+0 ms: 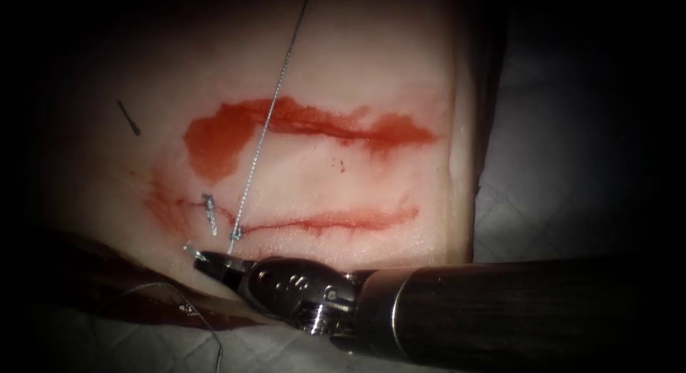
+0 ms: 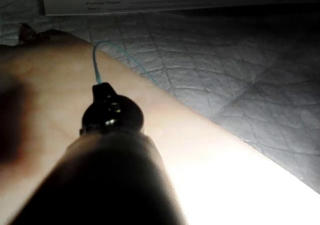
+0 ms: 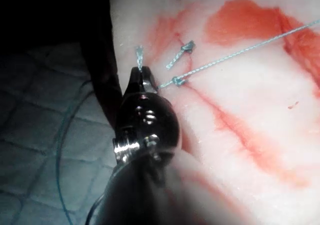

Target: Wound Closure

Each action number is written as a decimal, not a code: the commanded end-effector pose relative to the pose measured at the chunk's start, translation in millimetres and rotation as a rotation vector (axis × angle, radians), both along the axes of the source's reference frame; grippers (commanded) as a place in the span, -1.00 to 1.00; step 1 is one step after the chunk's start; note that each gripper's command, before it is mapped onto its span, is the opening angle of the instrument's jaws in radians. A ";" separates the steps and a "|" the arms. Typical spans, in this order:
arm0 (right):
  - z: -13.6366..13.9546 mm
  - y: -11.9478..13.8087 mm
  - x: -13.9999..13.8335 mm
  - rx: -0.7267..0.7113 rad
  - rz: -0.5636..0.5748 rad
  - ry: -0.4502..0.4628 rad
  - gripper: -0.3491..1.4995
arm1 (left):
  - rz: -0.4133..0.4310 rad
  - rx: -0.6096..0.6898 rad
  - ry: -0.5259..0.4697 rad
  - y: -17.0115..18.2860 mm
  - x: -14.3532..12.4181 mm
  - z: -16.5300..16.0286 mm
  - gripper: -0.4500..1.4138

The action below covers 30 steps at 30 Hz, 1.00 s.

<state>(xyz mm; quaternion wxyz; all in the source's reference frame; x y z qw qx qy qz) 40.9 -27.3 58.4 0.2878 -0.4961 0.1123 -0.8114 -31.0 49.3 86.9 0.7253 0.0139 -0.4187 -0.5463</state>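
Note:
The tissue (image 1: 371,66) carries a thin red cut (image 1: 329,219) running left to right. At the cut's left end sits a knot (image 1: 234,234), and from it a long thread (image 1: 268,123) rises taut out of the picture's top. My right tool (image 1: 206,261) lies low across the front, jaws shut on the short thread tail (image 1: 191,250) just left of the knot. The right wrist view has the same grip (image 3: 140,77), tail (image 3: 139,52) and knot (image 3: 177,81). My left tool (image 2: 102,90) hangs over pale tissue, jaws shut on a blue thread (image 2: 95,60).
An older stitch with a cut end (image 1: 209,209) sits left of the knot. A broad smear of red fluid (image 1: 286,123) lies behind the cut. A short dark sliver (image 1: 128,117) rests far left. Slack thread (image 1: 196,316) loops over the quilted pad (image 1: 557,166).

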 end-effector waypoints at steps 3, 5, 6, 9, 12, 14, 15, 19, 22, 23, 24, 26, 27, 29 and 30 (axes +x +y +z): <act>-0.6 1.4 -0.7 -0.109 0.069 0.111 0.76 | 0.044 0.000 -0.102 -0.3 1.2 -4.5 -1.00; -2.0 3.0 -1.9 -0.097 0.111 0.165 0.86 | 0.042 0.020 -0.171 -1.0 2.3 -7.9 -1.00; -3.4 4.5 -3.0 -0.069 0.143 0.198 0.89 | 0.032 0.008 -0.222 -2.2 3.4 -11.3 -1.00; -6.6 6.7 -5.9 -0.011 0.173 0.236 0.87 | 0.009 0.020 -0.272 -3.5 5.0 -17.4 -1.00; -8.0 7.5 -7.4 0.015 0.195 0.232 0.84 | -0.012 0.014 -0.323 -3.5 5.7 -21.6 -1.00; -8.1 8.1 -7.8 0.083 0.296 0.209 0.75 | -0.025 0.014 -0.361 -3.7 5.9 -25.1 -1.00; -7.0 8.2 -7.5 0.118 0.371 0.198 0.75 | -0.029 0.014 -0.379 -4.0 5.8 -26.7 -1.00; -4.4 7.8 -7.2 0.197 0.527 0.175 0.80 | -0.033 0.016 -0.411 -4.5 5.5 -29.5 -1.00; -1.8 8.3 -7.2 0.239 0.576 0.132 0.76 | -0.034 0.017 -0.435 -4.8 5.2 -30.4 -1.00; -1.8 8.3 -7.2 0.239 0.576 0.132 0.76 | -0.034 0.017 -0.435 -4.8 5.2 -30.4 -1.00; -0.8 8.6 -7.0 0.251 0.605 0.106 0.73 | -0.031 0.014 -0.445 -4.9 5.0 -30.5 -1.00; 0.7 8.9 -6.7 0.262 0.639 0.073 0.64 | -0.030 0.010 -0.458 -5.1 4.9 -30.8 -1.00; 1.0 9.0 -6.8 0.264 0.638 0.068 0.62 | -0.028 0.006 -0.470 -5.1 4.9 -31.1 -1.00; 1.1 9.4 -6.8 0.275 0.631 0.063 0.56 | -0.023 -0.005 -0.503 -5.0 4.8 -31.5 -1.00; 1.1 9.5 -6.8 0.282 0.621 0.064 0.56 | -0.024 -0.009 -0.516 -4.9 4.8 -31.9 -1.00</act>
